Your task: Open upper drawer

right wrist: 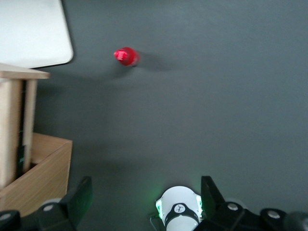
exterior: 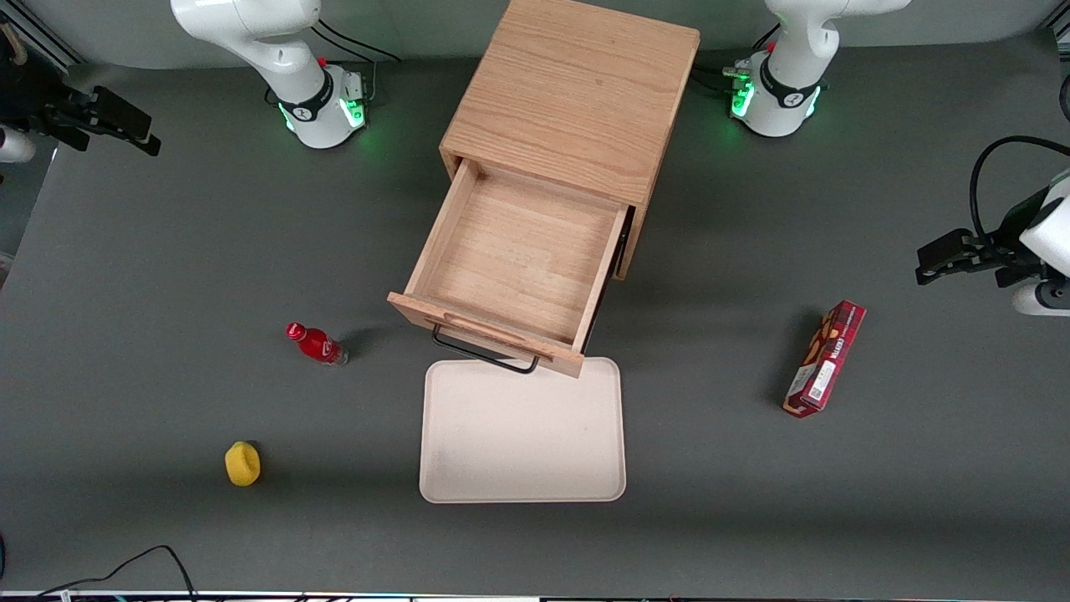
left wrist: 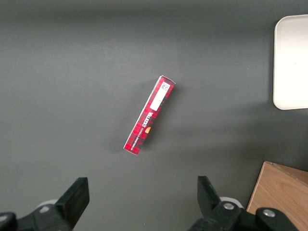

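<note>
The oak cabinet (exterior: 577, 92) stands at the middle of the table. Its upper drawer (exterior: 514, 259) is pulled far out toward the front camera, and its inside is bare. Its black wire handle (exterior: 485, 353) hangs just over the rim of a white tray. The lower drawer is hidden under it. My right gripper (exterior: 125, 125) is high up, toward the working arm's end of the table and far from the drawer. It is open and empty. In the right wrist view the gripper (right wrist: 147, 197) hangs over the arm's own base, with the drawer's side (right wrist: 9, 120) beside it.
A white tray (exterior: 522, 435) lies in front of the drawer. A red bottle (exterior: 316, 344) stands beside the drawer front and also shows in the right wrist view (right wrist: 126, 56). A yellow object (exterior: 242, 464) lies nearer the camera. A red box (exterior: 826, 359) lies toward the parked arm's end.
</note>
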Motion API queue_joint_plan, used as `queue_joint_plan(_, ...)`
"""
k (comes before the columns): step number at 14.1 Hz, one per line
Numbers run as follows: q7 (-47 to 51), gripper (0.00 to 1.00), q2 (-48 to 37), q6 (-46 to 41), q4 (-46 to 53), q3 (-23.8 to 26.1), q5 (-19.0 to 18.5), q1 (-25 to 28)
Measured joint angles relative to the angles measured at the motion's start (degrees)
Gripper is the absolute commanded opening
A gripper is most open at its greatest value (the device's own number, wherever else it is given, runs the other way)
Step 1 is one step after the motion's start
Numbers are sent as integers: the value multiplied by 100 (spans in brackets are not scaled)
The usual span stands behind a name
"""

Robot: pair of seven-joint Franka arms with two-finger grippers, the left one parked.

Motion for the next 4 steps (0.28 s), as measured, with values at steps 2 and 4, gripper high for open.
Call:
queue_joint_plan(2,-1,100,-428,246,-529,-72,-45,4)
queue_joint_plan(4,2,100,-504,336,-598,-57,-65,37)
